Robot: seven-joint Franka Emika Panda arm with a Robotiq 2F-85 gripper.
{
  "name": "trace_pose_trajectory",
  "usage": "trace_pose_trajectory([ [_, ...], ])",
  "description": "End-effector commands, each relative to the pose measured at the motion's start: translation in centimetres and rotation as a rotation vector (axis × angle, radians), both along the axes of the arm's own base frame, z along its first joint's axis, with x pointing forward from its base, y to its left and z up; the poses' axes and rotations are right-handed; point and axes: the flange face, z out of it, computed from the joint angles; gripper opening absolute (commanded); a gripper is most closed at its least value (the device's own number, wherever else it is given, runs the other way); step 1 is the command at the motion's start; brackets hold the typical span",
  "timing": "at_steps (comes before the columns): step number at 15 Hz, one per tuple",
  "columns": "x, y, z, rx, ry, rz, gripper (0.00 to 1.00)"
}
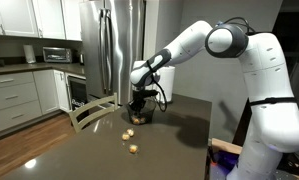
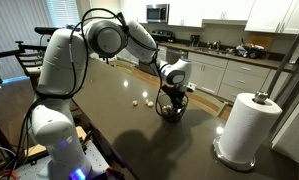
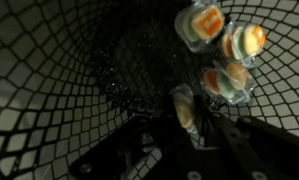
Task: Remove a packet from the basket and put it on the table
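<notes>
My gripper (image 3: 179,125) reaches down into the dark wire basket (image 3: 59,70), which stands on the dark table (image 1: 79,150); the gripper is in both exterior views (image 1: 139,103) (image 2: 172,95). Its fingers close around a yellowish-tan packet (image 3: 186,110) held edge-on at the tips. Three similar packets (image 3: 224,55) lie against the basket wall beside it. The basket shows under the gripper in both exterior views (image 1: 139,116) (image 2: 171,110). Three more packets lie on the table (image 1: 127,133) (image 1: 134,148), also in an exterior view (image 2: 141,100).
A white paper-towel roll (image 2: 247,125) stands on the table near the basket. A chair back (image 1: 89,112) is at the table's far edge. A steel fridge (image 1: 119,45) and kitchen counters (image 1: 19,70) stand behind.
</notes>
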Motion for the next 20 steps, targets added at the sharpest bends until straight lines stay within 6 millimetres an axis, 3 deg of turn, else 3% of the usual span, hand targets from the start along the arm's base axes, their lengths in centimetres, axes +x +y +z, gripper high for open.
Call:
trace_pose_trajectory([
  [1,-1.5,0.3,1.9,-0.023,-0.004,0.003,0.09],
  [11,-5.3,3.6,7.8,-0.110,0.057,0.022,0.09],
  [16,-6.2,5.8,11.1,-0.161,0.047,0.052,0.09],
  [20,-6.3,7.7,12.3,-0.154,0.029,0.103,0.09],
])
